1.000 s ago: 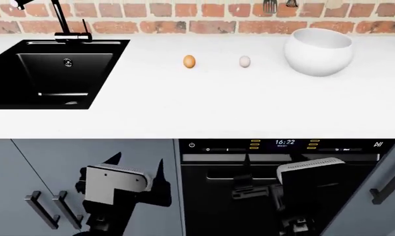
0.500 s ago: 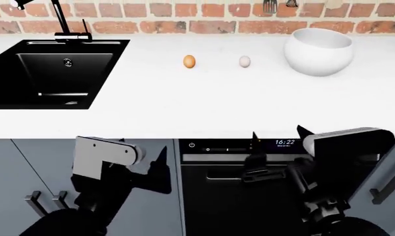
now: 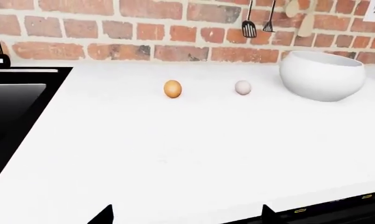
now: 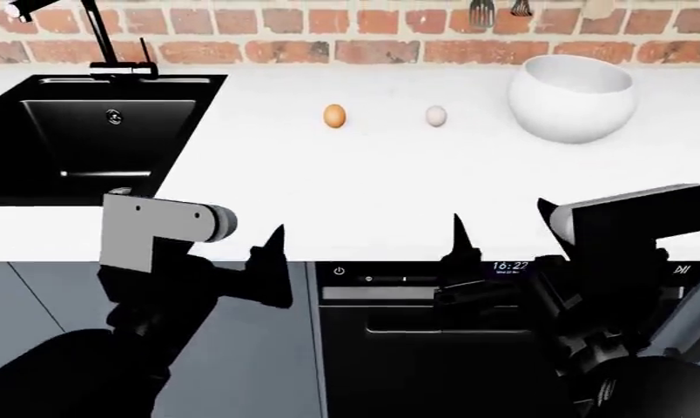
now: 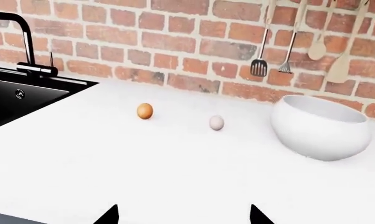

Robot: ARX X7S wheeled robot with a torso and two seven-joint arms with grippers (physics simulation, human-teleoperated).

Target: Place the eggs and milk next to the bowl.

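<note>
We face a red brick wall (image 4: 326, 22) with pale mortar, utensils (image 5: 260, 66) hanging from it. Beyond both grippers spreads a glossy white counter (image 4: 362, 187), a black sink (image 4: 89, 139) with a black faucet (image 4: 106, 39) sunk into it past the left gripper. Beneath the right gripper sits a black oven (image 4: 432, 340) with a lit clock; grey cabinets (image 4: 269, 366) adjoin it.

Both arms are raised at the counter (image 4: 362, 200) front edge — left gripper (image 4: 271, 261) and right gripper (image 4: 495, 235) spread, empty.

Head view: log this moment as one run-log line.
left gripper open, empty | right gripper open, empty | orange-brown egg, pale egg on counter, untouched | bowl right | milk unseen
</note>
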